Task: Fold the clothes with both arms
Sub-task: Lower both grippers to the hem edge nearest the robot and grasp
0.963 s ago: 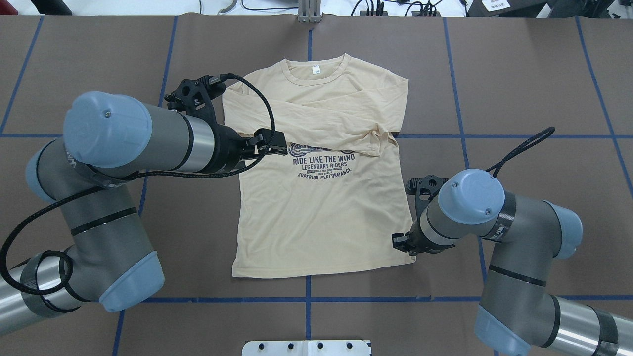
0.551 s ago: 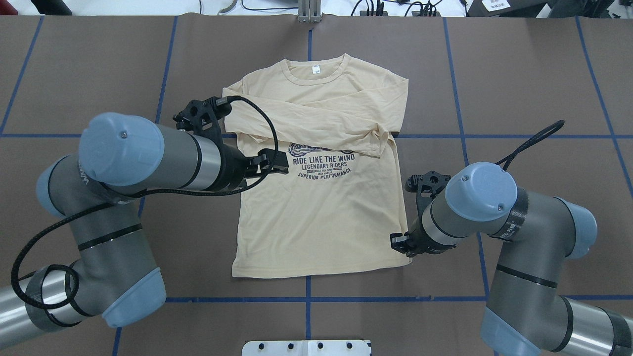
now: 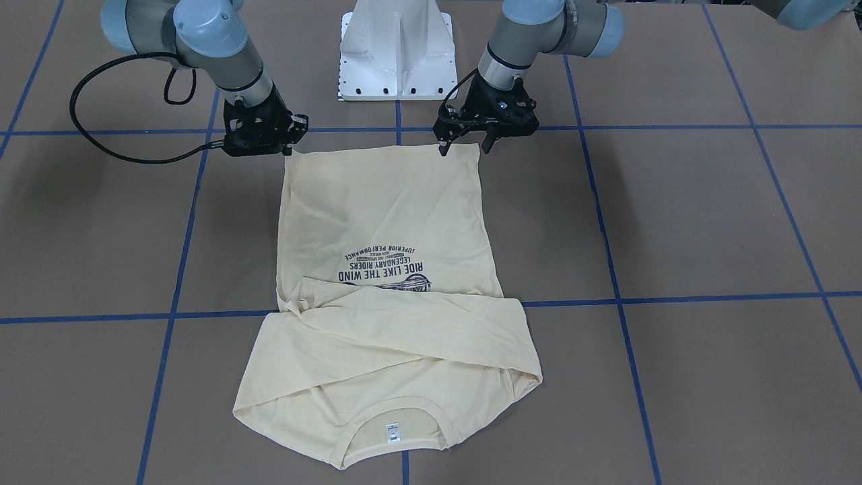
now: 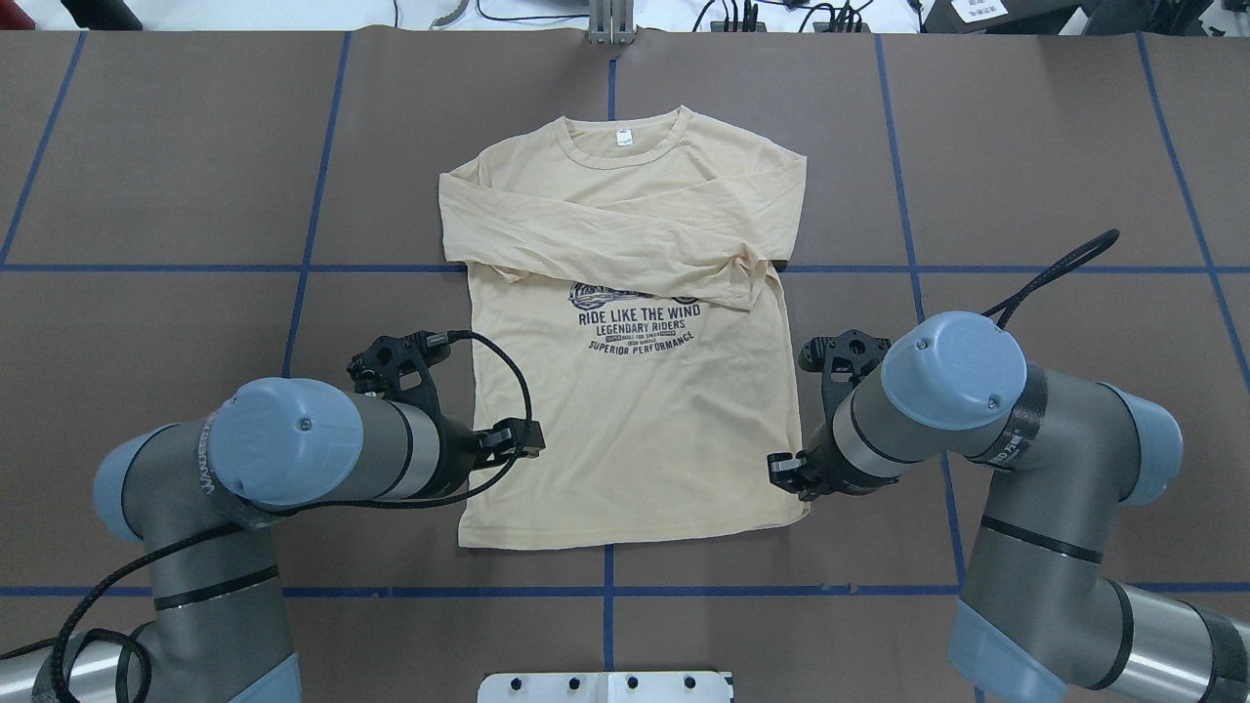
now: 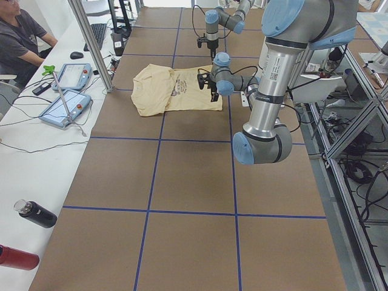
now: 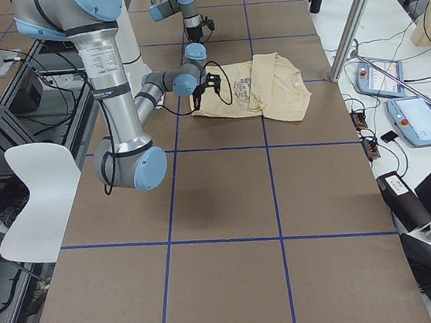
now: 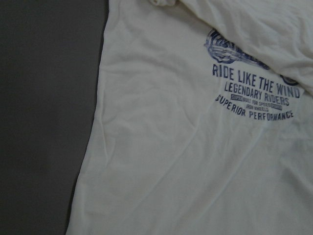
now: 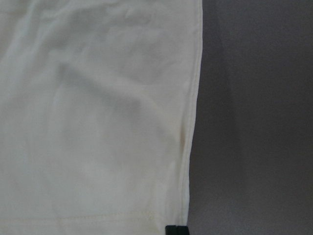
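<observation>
Hanging open, empty, the left gripper [image 3: 463, 145] is set over the T-shirt [image 3: 384, 215] hem; right gripper [image 3: 259, 143]: cannot be told; thin fabric may be missed.

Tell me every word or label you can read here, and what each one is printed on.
"RIDE LIKE THE WIND": top line of the print on the T-shirt front.
"LEGENDARY RIDERS": second line of that print.
"SUPERIOR PERFORMANCE": curved bottom line.
Tiny line between those two: too small to read.
Text on the neck label: too small to read.
Lettering on the left arm: too blurred to read.
</observation>
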Controlling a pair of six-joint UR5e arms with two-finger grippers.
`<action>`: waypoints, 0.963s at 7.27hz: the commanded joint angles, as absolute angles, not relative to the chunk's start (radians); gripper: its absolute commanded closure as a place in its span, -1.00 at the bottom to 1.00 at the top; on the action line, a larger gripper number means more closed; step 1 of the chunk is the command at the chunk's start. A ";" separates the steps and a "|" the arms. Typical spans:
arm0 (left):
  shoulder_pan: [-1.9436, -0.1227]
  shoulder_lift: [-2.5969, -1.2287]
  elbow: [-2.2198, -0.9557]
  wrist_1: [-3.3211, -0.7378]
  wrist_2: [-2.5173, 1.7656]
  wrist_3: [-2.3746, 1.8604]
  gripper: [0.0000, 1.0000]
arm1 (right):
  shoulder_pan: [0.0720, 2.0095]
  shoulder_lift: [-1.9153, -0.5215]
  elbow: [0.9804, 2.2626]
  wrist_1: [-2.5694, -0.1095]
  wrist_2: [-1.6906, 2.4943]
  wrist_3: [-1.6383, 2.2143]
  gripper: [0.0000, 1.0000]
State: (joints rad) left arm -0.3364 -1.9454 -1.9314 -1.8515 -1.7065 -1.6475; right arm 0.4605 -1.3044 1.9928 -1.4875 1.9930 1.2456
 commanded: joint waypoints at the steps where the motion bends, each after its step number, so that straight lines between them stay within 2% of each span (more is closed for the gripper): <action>1: -0.281 -1.939 -1.928 -1.770 -1.683 -1.672 -0.99 | 0.471 -1.302 1.993 -1.486 1.993 1.246 1.00; 4: -0.278 -1.937 -1.901 -1.767 -1.683 -1.672 -0.93 | 0.486 -1.302 1.993 -1.486 1.999 1.244 1.00; 7: -0.262 -1.939 -1.888 -1.767 -1.681 -1.672 -0.64 | 0.502 -1.302 1.993 -1.486 2.006 1.244 1.00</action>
